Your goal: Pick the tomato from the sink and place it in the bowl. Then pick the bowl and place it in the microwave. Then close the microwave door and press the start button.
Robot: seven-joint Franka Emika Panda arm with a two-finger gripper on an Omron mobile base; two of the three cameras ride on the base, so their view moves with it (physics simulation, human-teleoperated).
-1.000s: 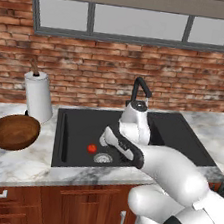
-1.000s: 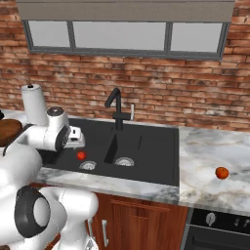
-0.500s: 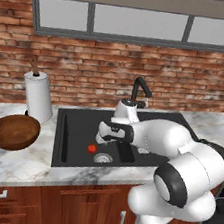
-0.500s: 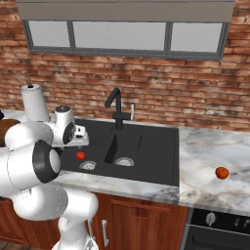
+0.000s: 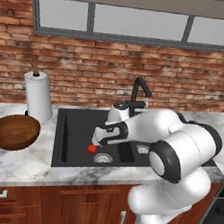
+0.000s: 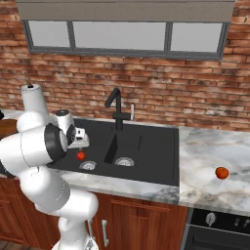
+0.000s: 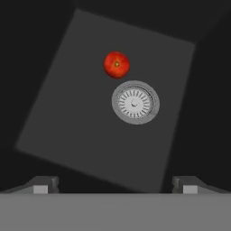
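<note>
The gripper (image 7: 115,185) hangs over the sink's (image 5: 76,129) left basin, its fingertips (image 7: 43,184) spread wide at the bottom corners of the hand view, holding nothing. Beyond, the tomato (image 7: 117,64) lies on the basin floor just beside the silver drain (image 7: 135,102). The wooden bowl (image 5: 14,131) sits on the counter (image 5: 16,161) at the left of the left base view.

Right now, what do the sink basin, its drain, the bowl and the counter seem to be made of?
The sink looks like matte black composite or enamel: flat, even, no glare. Its drain looks like brushed silver metal, with a slotted strainer. The bowl looks like dark brown wood with a smooth, slightly warm sheen. The counter looks like polished marble, white with grey veining, though it could be an imitation.
</note>
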